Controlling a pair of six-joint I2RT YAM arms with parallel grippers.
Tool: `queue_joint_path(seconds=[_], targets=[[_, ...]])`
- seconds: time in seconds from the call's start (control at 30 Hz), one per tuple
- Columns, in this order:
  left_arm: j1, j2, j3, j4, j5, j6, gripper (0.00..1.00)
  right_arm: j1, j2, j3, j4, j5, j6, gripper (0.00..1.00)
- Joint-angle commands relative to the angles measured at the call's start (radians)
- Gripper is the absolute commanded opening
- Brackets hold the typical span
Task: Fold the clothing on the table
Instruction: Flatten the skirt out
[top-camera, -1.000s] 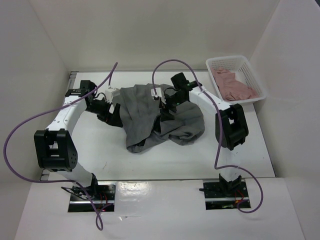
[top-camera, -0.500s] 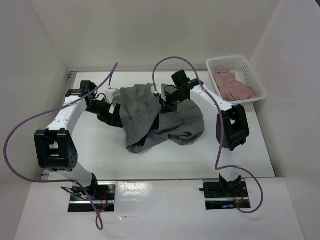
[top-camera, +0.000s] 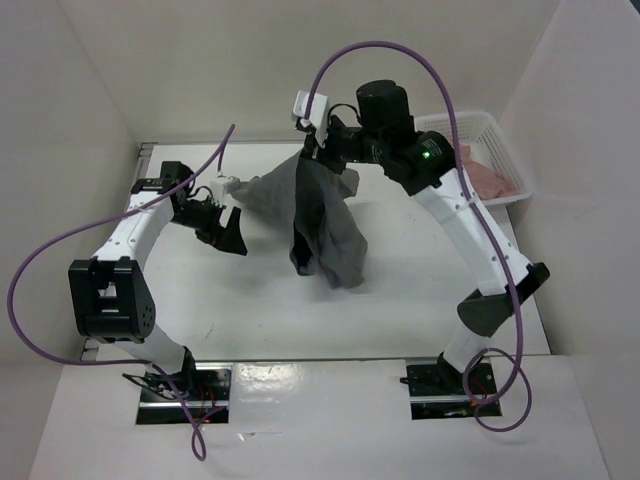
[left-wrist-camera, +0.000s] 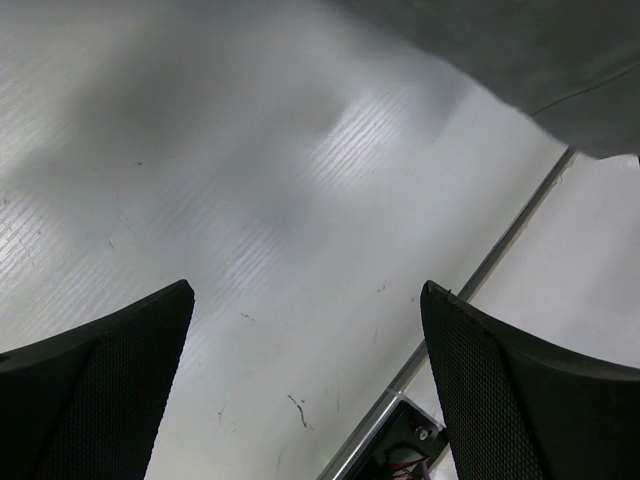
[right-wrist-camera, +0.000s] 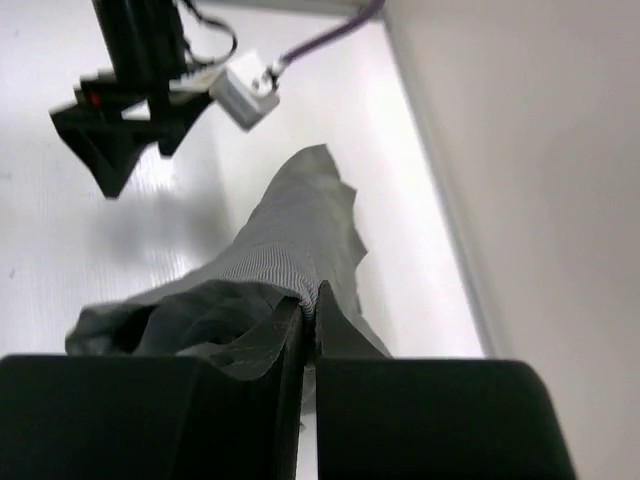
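At the right wrist alone, right fingers (right-wrist-camera: 140, 410) show clamped on the clothing (right-wrist-camera: 290, 250); left fingers (left-wrist-camera: 100, 400) gape wide.

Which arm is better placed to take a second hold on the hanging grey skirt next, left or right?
Left. The left fingers stand open and empty, low beside the skirt; the right fingers are shut on the skirt, holding it up.

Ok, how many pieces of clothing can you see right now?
2. The grey skirt hangs from the right end effector over the table; a pink garment lies in the basket, far right. Others may be hidden.
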Motion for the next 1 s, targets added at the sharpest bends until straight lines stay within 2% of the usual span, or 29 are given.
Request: queue_joint_path(seconds=[0.0,0.17,0.33,0.4,0.47,0.57,0.67,0.77,0.83,0.97], targets=[[0.0,-0.013,0.004,0.004,0.063,0.032,1.0,0.034,-0.039,0.059,-0.017,0.146,0.078,0.0],[0.0,-0.031,0.004,0.013,0.088,0.032,1.0,0.054,-0.023,0.117,-0.013,0.269,0.155,0.0],[0.0,-0.109,-0.007,0.025,0.134,0.032,1.0,0.054,0.061,0.305,-0.078,0.322,0.198,0.0],[0.0,-0.149,-0.016,0.039,0.161,0.032,1.0,0.054,0.122,0.43,-0.099,0.35,0.229,0.0],[0.013,-0.198,-0.016,0.052,0.19,0.02,1.0,0.054,0.122,0.413,-0.051,0.436,0.229,0.0],[0.026,-0.275,-0.016,0.088,0.242,-0.001,1.0,0.054,0.133,0.439,-0.034,0.48,0.238,0.0],[0.026,-0.372,-0.061,0.212,0.243,-0.093,1.0,0.03,0.165,0.487,-0.022,0.467,0.289,0.0],[-0.017,-0.49,-0.146,0.452,0.143,-0.209,1.0,0.02,0.19,0.531,-0.011,0.467,0.324,0.0],[-0.045,-0.577,-0.202,0.539,0.082,-0.253,1.0,0.02,0.211,0.545,0.001,0.467,0.344,0.0],[-0.066,-0.553,-0.246,0.588,0.109,-0.285,1.0,0.02,0.234,0.583,0.021,0.485,0.353,0.0]])
